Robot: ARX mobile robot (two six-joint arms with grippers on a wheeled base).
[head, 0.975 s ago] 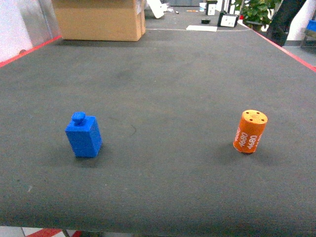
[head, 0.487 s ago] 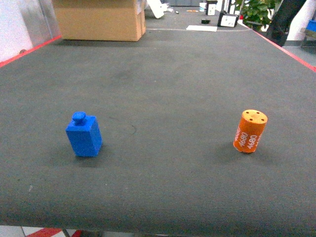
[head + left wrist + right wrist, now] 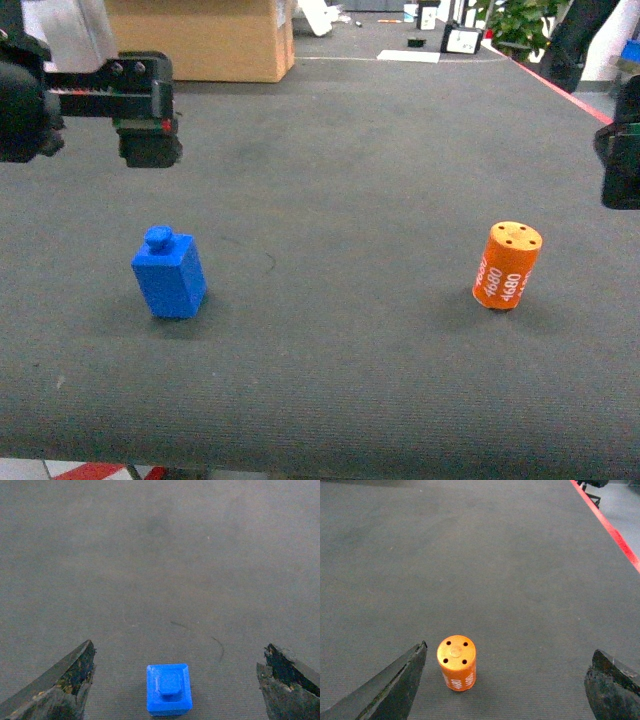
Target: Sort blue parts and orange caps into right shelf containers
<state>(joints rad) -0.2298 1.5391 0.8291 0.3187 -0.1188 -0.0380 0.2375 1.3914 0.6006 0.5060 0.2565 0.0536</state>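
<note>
A blue part (image 3: 170,272) stands upright on the dark grey table (image 3: 340,180), left of centre. An orange cap (image 3: 507,265) with white printing stands upright on the right. My left gripper (image 3: 148,120) hovers above and behind the blue part. In the left wrist view the left gripper (image 3: 180,645) is open, and the blue part (image 3: 169,689) lies between its fingers without touching them. My right gripper (image 3: 620,165) shows at the right edge. It (image 3: 510,648) is open too, with the orange cap (image 3: 456,662) close to its left finger (image 3: 400,685). The shelf and its containers are out of view.
A cardboard box (image 3: 205,38) stands at the table's far left. Red tape (image 3: 565,90) marks the table's right edge, and small items (image 3: 440,40) and a plant (image 3: 525,20) lie beyond the far end. The front edge is well below the two pieces.
Both arms have come into the head view, the left at the upper left and the right at the right edge. The blue part and the orange cap have not moved.
</note>
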